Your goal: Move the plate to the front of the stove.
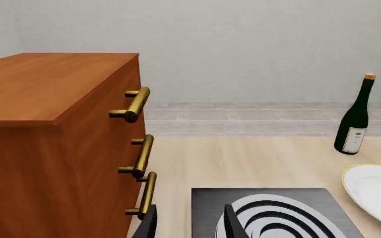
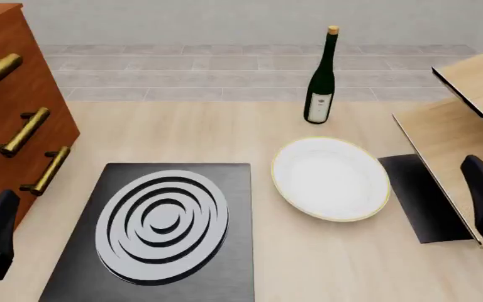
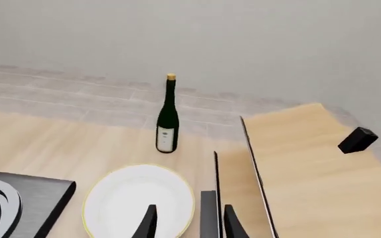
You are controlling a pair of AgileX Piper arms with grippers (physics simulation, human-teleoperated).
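The round white plate with its thin gold rim is lying on the pale wooden counter, just right of the black ringed stove slab. The left end effector and right end effector are hovering low at either edge, both released, fingers parted.

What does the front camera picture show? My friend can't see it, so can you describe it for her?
A white plate with a gold rim sits on a pale wooden table, just right of a black stove with silver rings. A dark wine bottle stands upright behind the plate, and a brown drawer cabinet with brass handles stands at the left.
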